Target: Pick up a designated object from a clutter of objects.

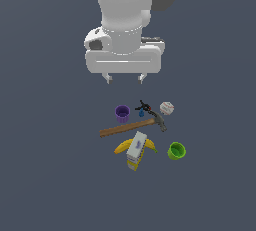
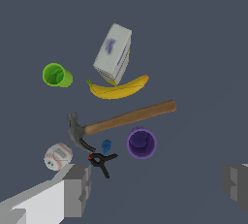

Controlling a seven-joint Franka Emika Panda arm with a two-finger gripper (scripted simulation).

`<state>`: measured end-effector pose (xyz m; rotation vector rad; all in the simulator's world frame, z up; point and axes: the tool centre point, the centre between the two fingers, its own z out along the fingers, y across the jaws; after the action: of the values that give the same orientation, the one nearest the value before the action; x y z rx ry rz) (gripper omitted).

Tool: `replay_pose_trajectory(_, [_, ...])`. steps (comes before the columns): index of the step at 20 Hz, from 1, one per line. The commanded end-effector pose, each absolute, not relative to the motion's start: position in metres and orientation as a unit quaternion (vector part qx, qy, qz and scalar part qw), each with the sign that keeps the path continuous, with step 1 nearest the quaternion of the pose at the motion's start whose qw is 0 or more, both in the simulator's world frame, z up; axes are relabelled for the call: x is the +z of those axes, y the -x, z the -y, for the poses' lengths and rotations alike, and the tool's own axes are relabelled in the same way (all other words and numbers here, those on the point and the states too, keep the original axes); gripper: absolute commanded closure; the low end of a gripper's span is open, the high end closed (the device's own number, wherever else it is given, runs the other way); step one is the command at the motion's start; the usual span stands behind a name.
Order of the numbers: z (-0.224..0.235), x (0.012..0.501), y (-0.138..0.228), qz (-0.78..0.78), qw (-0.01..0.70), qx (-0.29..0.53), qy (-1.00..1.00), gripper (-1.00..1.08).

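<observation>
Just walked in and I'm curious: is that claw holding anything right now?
Gripper: open, holding nothing, hanging above the baseball and the other items.

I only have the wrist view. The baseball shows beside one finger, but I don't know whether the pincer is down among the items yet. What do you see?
Observer: In the exterior view the pincer hangs open above all the items, touching nothing.
Operator: Is the baseball lined up with the gap?
Observer: No. The baseball lies past the fingertip on the exterior view's right. The purple cup sits closer to the line of the gap.
</observation>
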<state>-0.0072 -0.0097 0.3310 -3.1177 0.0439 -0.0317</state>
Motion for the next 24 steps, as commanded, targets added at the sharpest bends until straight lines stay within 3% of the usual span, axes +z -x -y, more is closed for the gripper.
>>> replay_pose_trajectory(1, [0.010, 0.331, 0.007, -0.014, 0.012, -0.010, 1.000, -0.92])
replay_pose_trajectory(14, [0.032, 0.331, 0.011, -0.031, -0.005, -0.004, 0.999, -0.92])
replay_pose_trajectory(24, [0.000, 0.300, 0.009, 0.005, -0.010, -0.004, 1.000, -0.92])
